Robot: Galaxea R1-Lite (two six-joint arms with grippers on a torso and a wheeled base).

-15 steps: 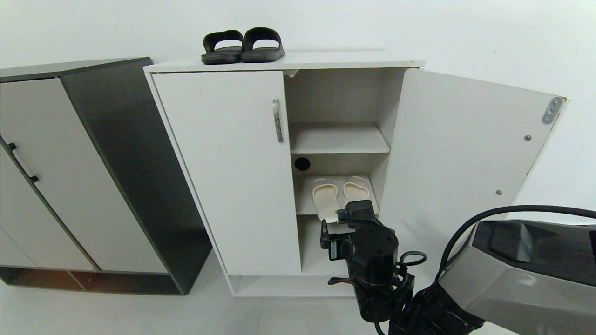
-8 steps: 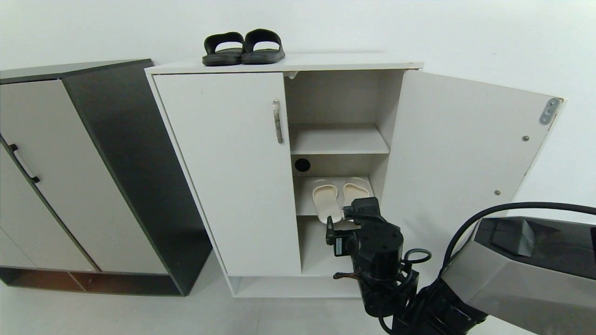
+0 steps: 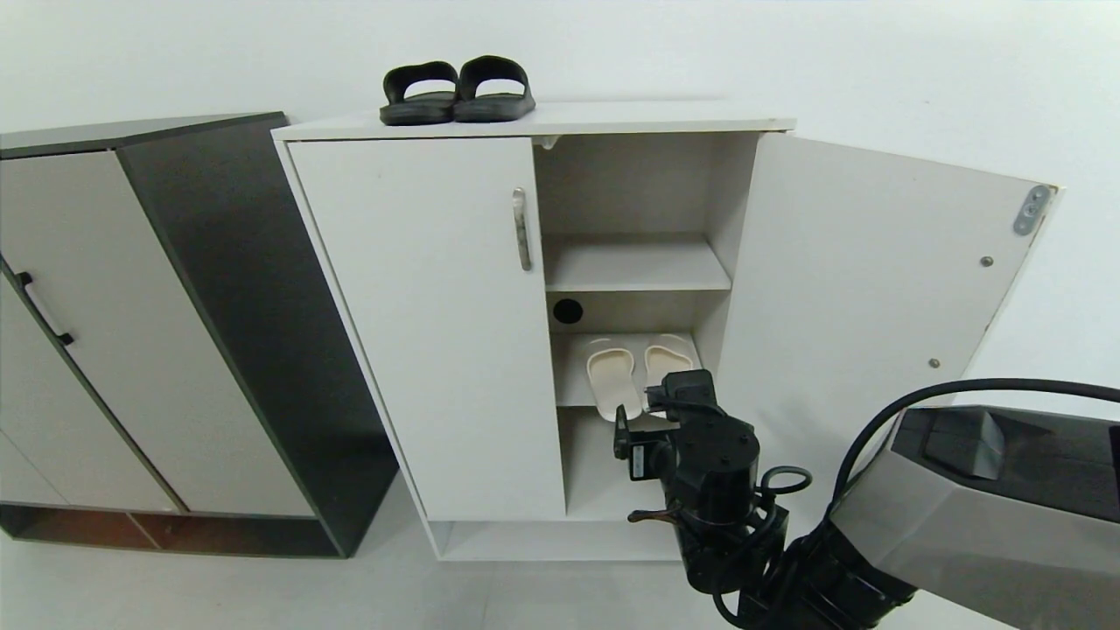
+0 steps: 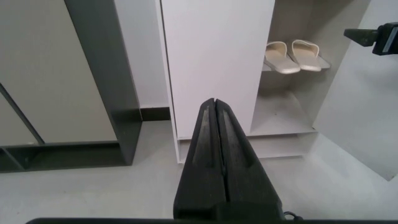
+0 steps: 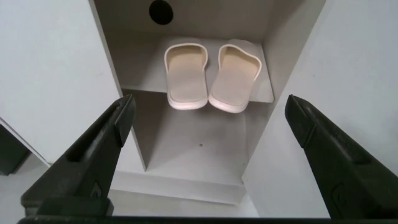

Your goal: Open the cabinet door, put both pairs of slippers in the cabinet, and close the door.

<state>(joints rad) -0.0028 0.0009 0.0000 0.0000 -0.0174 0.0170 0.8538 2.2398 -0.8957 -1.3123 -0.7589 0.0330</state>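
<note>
Fingers point(image 5: 93, 155) of the right gripper point(image 5: 209, 106) are spread wide with nothing held between them. The gripper is stationed in front of the open half of the white cabinet point(image 3: 420, 350), at 6 o'clock from the cream slippers point(image 3: 639, 372). The left gripper point(image 4: 214, 106) is pressed fully closed and empty, held low over the floor point(image 4: 93, 193), with the cabinet's base at its 12 o'clock. The right door point(image 3: 857, 297) is swung out to 3 o'clock, and the left door point(image 3: 437, 262) is shut, its metal handle point(image 3: 521, 227) upright along the inner edge. The cream slippers are set side by side on the lower shelf point(image 3: 569, 376), touching or nearly so, toes to the back and heels at the shelf's front edge. The left heel is seen slightly past that edge. A round hole point(image 3: 568, 311) is noted in the back panel at 11 o'clock from the pair. The upper shelf point(image 3: 637, 262) is seen at 12 o'clock from the pair. The black slippers point(image 3: 457, 90) are on the cabinet's top, outside it, at 11 o'clock from the open compartment, side by side and touching. A dark cabinet point(image 3: 219, 306) is placed just beside the white one at 9 o'clock.
</note>
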